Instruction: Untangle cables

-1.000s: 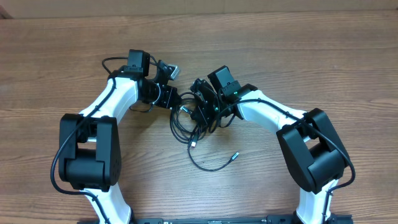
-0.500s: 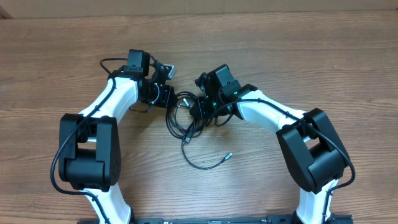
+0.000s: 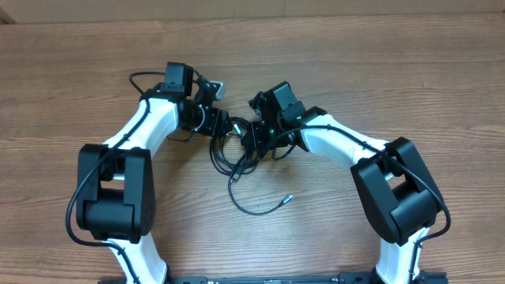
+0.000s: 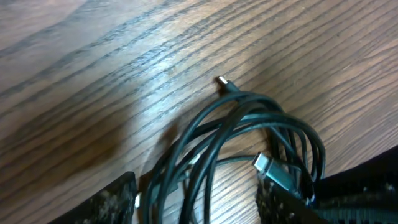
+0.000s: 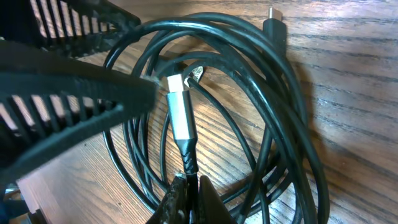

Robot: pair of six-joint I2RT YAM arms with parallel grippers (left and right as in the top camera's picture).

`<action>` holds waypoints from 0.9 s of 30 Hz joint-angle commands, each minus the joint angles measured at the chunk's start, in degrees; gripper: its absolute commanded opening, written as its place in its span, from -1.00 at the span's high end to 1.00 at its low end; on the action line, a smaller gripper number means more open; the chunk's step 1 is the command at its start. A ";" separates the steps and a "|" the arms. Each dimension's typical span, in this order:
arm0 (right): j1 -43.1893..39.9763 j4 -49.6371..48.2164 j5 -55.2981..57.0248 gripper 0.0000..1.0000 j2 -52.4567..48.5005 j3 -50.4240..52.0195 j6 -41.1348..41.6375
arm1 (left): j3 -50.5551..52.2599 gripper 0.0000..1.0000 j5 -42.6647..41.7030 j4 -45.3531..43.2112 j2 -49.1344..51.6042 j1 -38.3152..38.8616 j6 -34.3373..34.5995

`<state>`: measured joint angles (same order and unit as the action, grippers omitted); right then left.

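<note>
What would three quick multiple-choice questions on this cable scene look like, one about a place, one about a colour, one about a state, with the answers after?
1. Where do the cables lie?
A) between the left end effector and the right end effector
B) at the table's left edge
C) on an arm's base

2. What colour are the cables?
A) white
B) black
C) red

3. The right end effector is:
A) wide open
B) out of view
C) shut on one of the cables

Answers:
1 A, the overhead view shows them bunched between the two.
2 B, every strand looks black.
3 C, its fingers pinch a strand just behind the silver plug.
</note>
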<state>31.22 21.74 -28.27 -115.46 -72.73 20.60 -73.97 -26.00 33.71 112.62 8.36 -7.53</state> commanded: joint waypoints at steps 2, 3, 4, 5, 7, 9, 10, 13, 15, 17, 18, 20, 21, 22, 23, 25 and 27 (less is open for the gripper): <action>0.20 0.04 -0.07 0.92 1.99 0.48 0.63 | -0.09 -0.28 2.49 -1.03 2.80 1.33 -1.16; 0.22 0.11 -0.07 0.92 1.99 0.48 0.63 | -0.09 -0.29 3.10 -1.25 3.34 1.44 -0.98; 0.22 0.26 -0.07 0.92 1.99 0.48 0.61 | -0.09 -0.29 3.13 -1.42 3.96 1.46 -0.98; 0.20 0.44 -0.07 0.92 1.99 0.50 0.61 | -0.09 -0.28 3.08 -1.51 4.26 1.46 -0.96; 0.20 0.70 -0.04 0.92 1.99 0.50 0.59 | -0.09 -0.26 3.58 -1.97 4.79 1.46 -0.15; 0.20 1.18 -0.04 0.92 1.99 0.50 0.59 | -0.09 -0.18 4.09 -2.27 4.94 1.46 0.59; 0.20 1.57 -0.04 0.92 1.99 0.50 0.57 | -0.09 -0.14 4.24 -2.29 4.96 1.44 0.55; 0.20 2.75 0.17 0.92 1.99 0.50 0.15 | -0.09 0.06 5.70 -2.29 4.98 1.42 0.76; 0.20 3.39 0.15 0.92 1.99 0.50 0.17 | -0.09 0.19 7.37 -2.36 5.03 1.44 1.16; 0.20 3.76 0.15 0.92 1.99 0.50 0.17 | -0.09 0.21 8.68 -2.51 5.03 1.42 2.34; 0.20 3.78 0.17 0.92 1.99 0.50 0.17 | -0.09 0.21 8.63 -2.56 5.03 1.42 2.45; 0.20 3.69 0.17 0.91 1.99 0.50 0.17 | -0.09 0.25 8.61 -2.69 5.03 1.44 2.45; 0.20 3.69 0.17 0.91 1.99 0.50 0.17 | -0.09 0.26 8.59 -2.73 5.03 1.44 2.45; 0.20 3.69 0.31 0.91 1.99 0.50 0.20 | -0.09 0.26 8.41 -2.78 5.03 1.46 2.43; 0.20 3.69 0.52 0.90 1.99 0.50 0.17 | -0.09 0.24 8.26 -2.82 5.03 1.53 2.45; 0.20 3.72 1.44 0.90 1.99 0.50 0.20 | -0.09 0.05 7.93 -2.89 5.03 1.81 2.45; 0.20 3.69 1.95 0.91 1.99 0.50 0.20 | -0.09 0.01 7.93 -2.93 5.03 2.08 2.45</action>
<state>31.22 25.54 -27.57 -115.46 -72.73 20.95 -74.17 -19.88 30.55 115.96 9.80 -5.72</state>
